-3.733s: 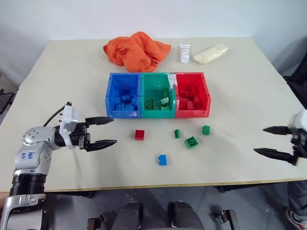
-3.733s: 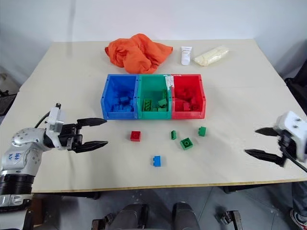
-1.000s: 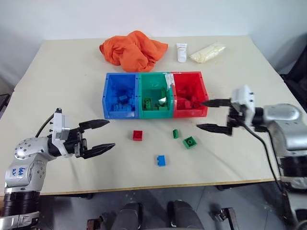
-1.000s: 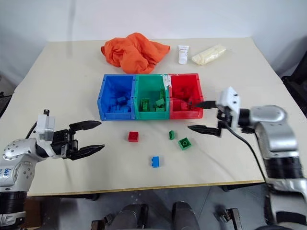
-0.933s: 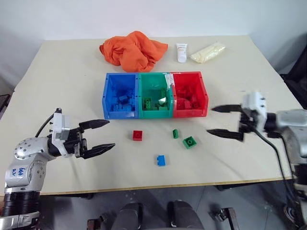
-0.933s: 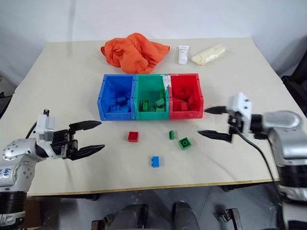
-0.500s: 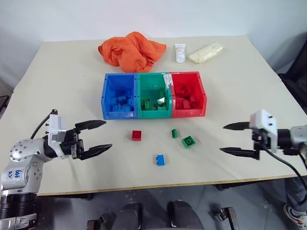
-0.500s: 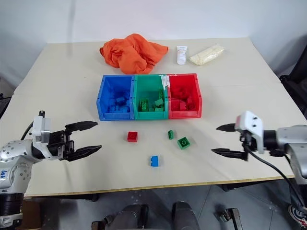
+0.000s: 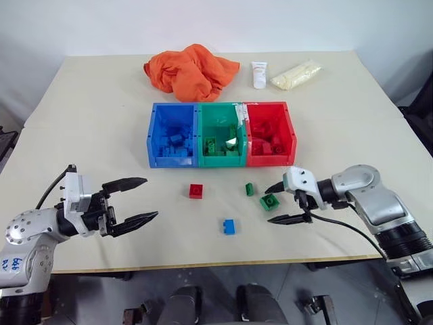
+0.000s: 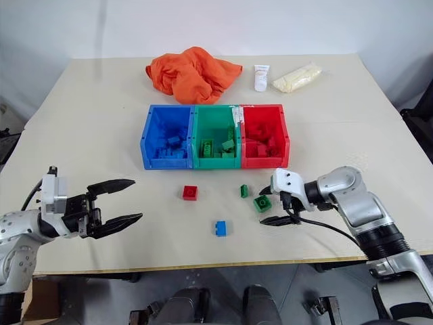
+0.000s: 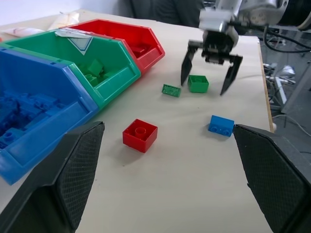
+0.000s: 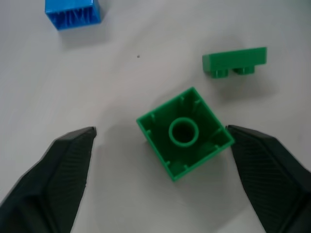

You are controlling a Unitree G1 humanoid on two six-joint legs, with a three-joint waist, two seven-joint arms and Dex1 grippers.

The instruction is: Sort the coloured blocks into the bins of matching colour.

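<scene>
Two green blocks lie in front of the bins: a square one with its hollow underside up and a small flat one. My right gripper is open low over the table, one finger on each side of the square green block. A red block and a blue block lie further left. The blue bin, green bin and red bin stand joined mid-table, each holding several blocks. My left gripper hangs open and empty at the near left.
An orange cloth, a white tube and a pale yellow bag lie at the back of the table. The table's front edge runs just below the blue block.
My right gripper has come down and leftward from the table's right side to straddle the square green block, its jaws a little narrower. The left gripper has barely moved.
</scene>
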